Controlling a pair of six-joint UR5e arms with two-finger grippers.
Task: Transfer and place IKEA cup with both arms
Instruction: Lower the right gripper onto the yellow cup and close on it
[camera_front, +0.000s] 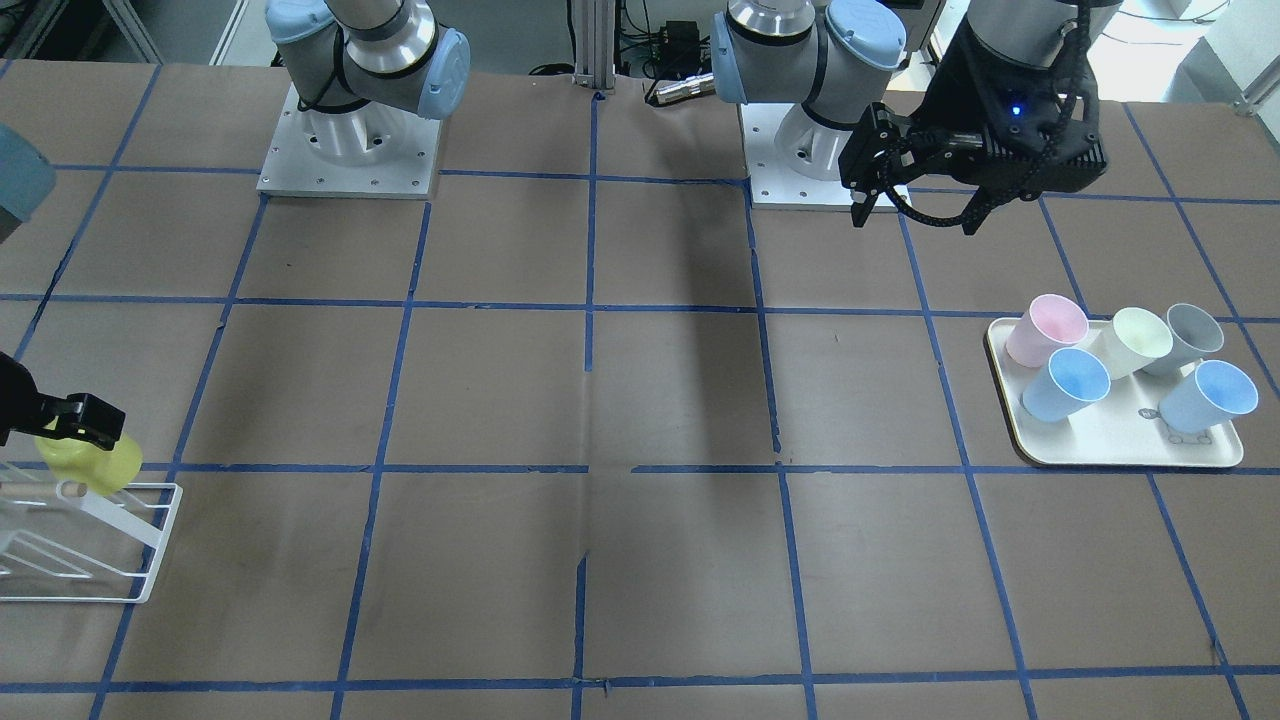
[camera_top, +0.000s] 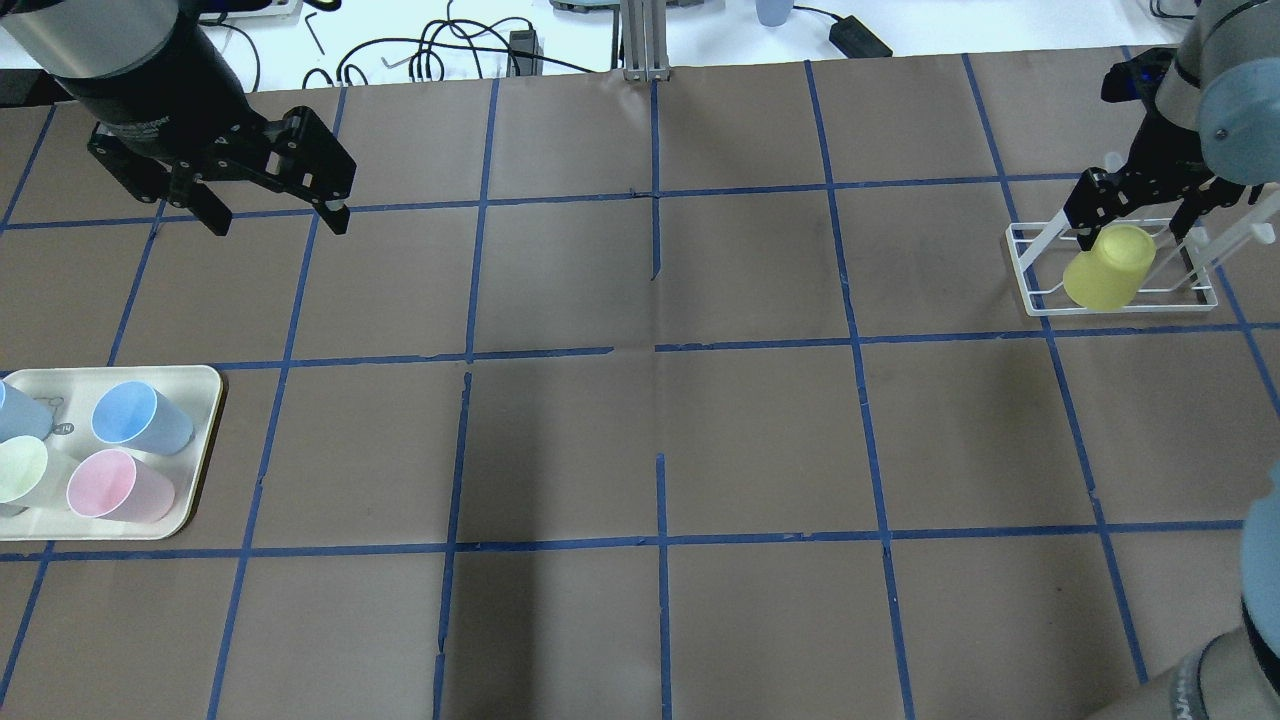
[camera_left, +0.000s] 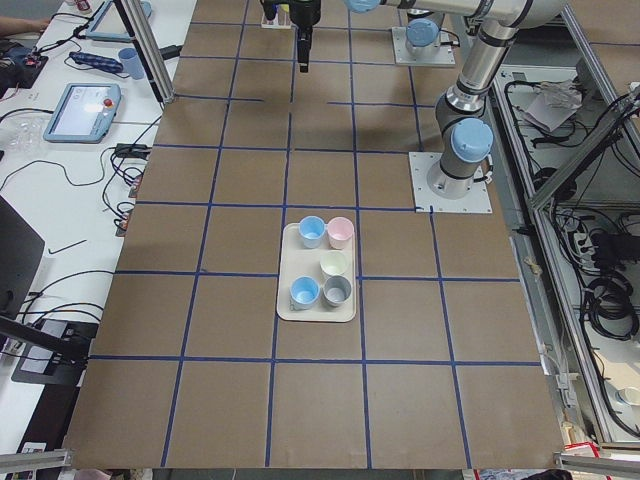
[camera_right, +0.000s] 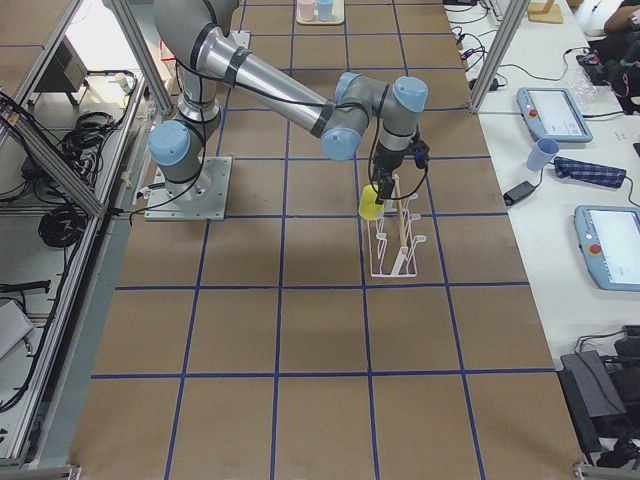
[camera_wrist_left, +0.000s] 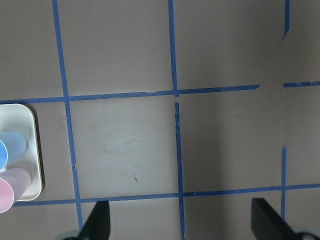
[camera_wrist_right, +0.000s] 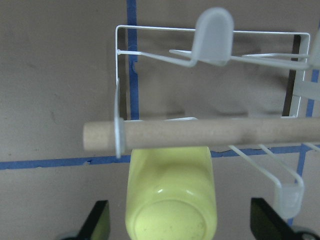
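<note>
Overhead, at eight o'clock near, the tray (camera_top: 205, 393) of pastel cups (camera_top: 130, 485) sits on the counter (camera_top: 760, 440). Farther, at ten, the left gripper (camera_top: 280, 215) hangs with jaws apart and empty. At two, the IKEA cup (camera_top: 1108, 265) hangs tilted on the white rack (camera_wrist_right: 214, 35), the right gripper (camera_wrist_right: 182, 225) with jaws spread either side, not touching.
</note>
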